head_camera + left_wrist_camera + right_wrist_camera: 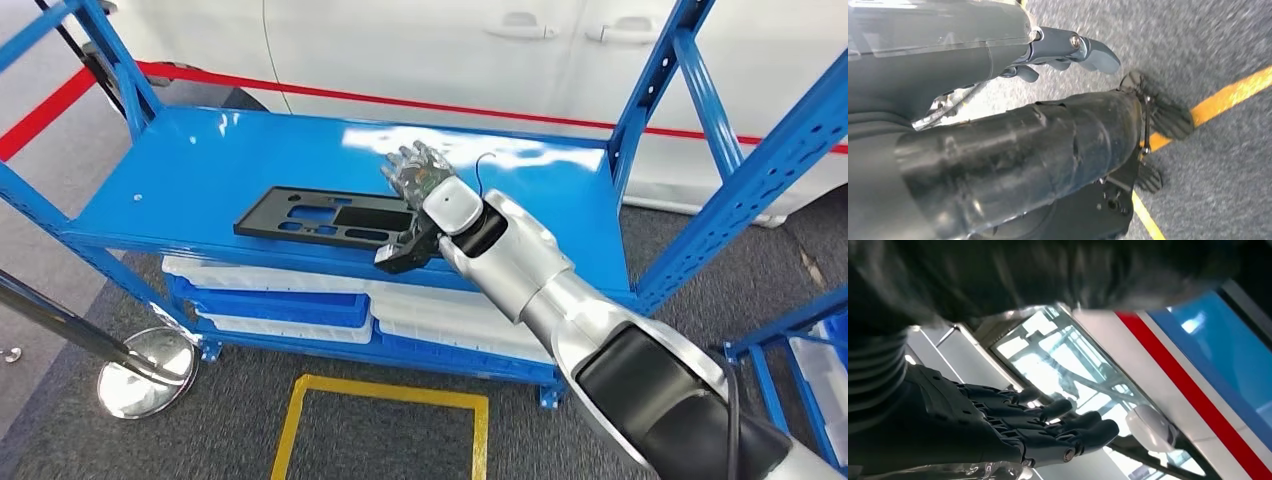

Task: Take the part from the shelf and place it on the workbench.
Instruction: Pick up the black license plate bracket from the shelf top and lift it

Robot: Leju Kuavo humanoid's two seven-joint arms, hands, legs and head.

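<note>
The part [320,217] is a flat black plastic panel with several cut-outs, lying on the top board of the blue shelf [200,160] near its front edge. My right hand [418,172] reaches over the panel's right end with fingers stretched and spread, holding nothing. In the right wrist view the right hand's dark fingers [1048,425] lie straight and apart. A dark block at that wrist [405,250] covers the panel's right corner. My left hand [1068,50] hangs above the grey floor, its fingers loose and holding nothing.
White and blue trays [290,300] are stacked on the shelf's lower level. Blue uprights [650,90] frame the shelf on the right. A white car [450,40] stands behind. A chrome post base [145,370] and yellow floor marking [385,395] lie in front.
</note>
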